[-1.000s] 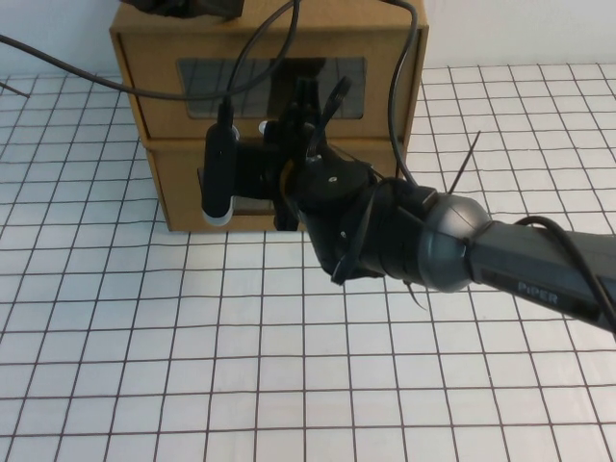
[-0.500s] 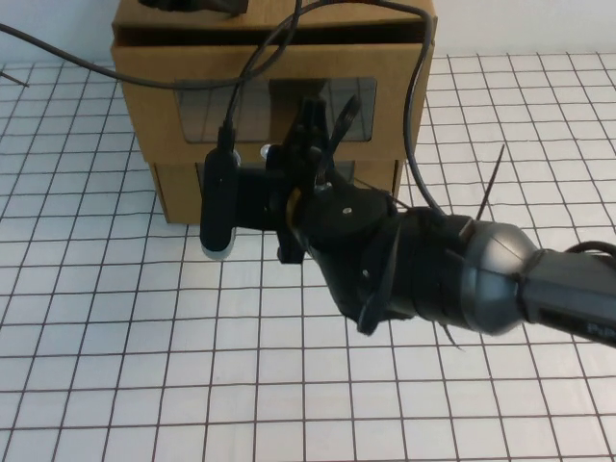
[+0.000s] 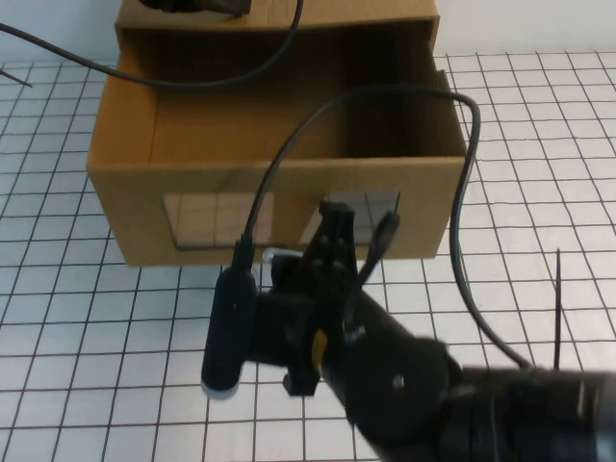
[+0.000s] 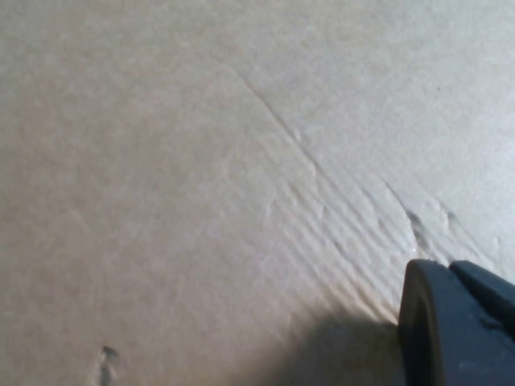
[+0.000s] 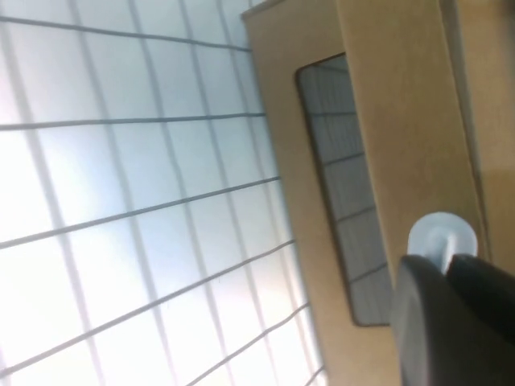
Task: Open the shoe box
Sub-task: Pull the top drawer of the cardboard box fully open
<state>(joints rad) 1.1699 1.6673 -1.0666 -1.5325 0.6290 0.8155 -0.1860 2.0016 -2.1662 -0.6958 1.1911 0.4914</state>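
While the right arm reaches in from the near edge of the high view, a brown cardboard shoe box (image 3: 125, 212) sits at the far side of a white worktop (image 3: 539, 144) marked with a black grid. The box is built like a drawer. Its inner tray (image 3: 241, 125) stands drawn well out toward the robot, and from above the tray's bare cardboard floor and side walls are in plain sight. The front panel (image 3: 289, 178) of the tray faces the robot and carries a clear window (image 3: 212, 219).

The right tool (image 3: 351, 226) is right up against that front panel, beside the window, its jaws pressed together. The right wrist view shows a small pale knob (image 5: 441, 237) on the panel just beside the tool's tip. Whether the tool is pinching anything there cannot be made out.

The left tool (image 3: 192, 6) is at the far edge of the high view, on top of the box's outer shell. Its wrist view shows cardboard very close. Whether it is spread or pressed together cannot be told.

As a judgement, the opening looks mostly done, since the tray is out far enough to expose the inside. What seems left is at most a little more travel, then letting go and drawing the arm clear.
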